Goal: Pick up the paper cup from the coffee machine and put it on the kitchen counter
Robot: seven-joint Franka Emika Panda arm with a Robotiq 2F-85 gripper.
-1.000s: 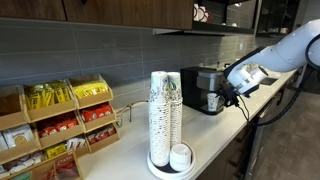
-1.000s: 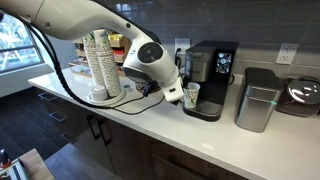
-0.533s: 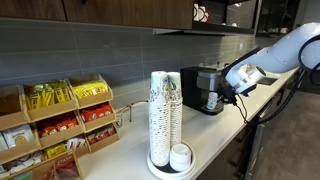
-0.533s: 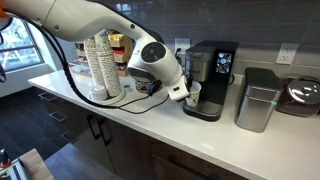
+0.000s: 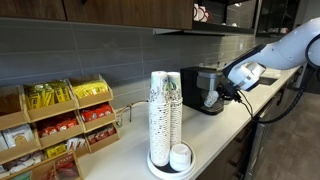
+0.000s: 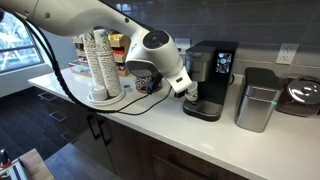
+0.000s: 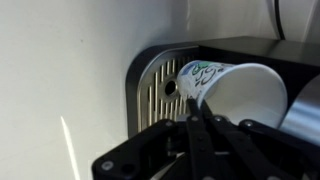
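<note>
In the wrist view the paper cup (image 7: 232,92), white with green print, lies tilted with its mouth towards the camera, over the slotted drip tray (image 7: 158,95) of the black coffee machine (image 5: 203,84) (image 6: 214,72). My gripper (image 7: 197,112) is shut on the cup, the two dark fingers pinching its wall at the rim. In both exterior views the gripper (image 5: 222,95) (image 6: 184,88) sits at the machine's front, and the cup (image 6: 191,89) is visible beside it. The cream kitchen counter (image 5: 226,136) (image 6: 190,137) stretches below.
Tall stacks of white-and-green cups (image 5: 165,112) (image 6: 98,58) stand on the counter with an upturned white cup (image 5: 181,156) beside them. Snack racks (image 5: 60,120) line the wall. A silver canister (image 6: 258,100) and a dark appliance (image 6: 303,94) stand beyond the machine.
The jaws have closed onto the cup's rim. The wrist has risen a little at the machine's front, and the cup has come up with it.
</note>
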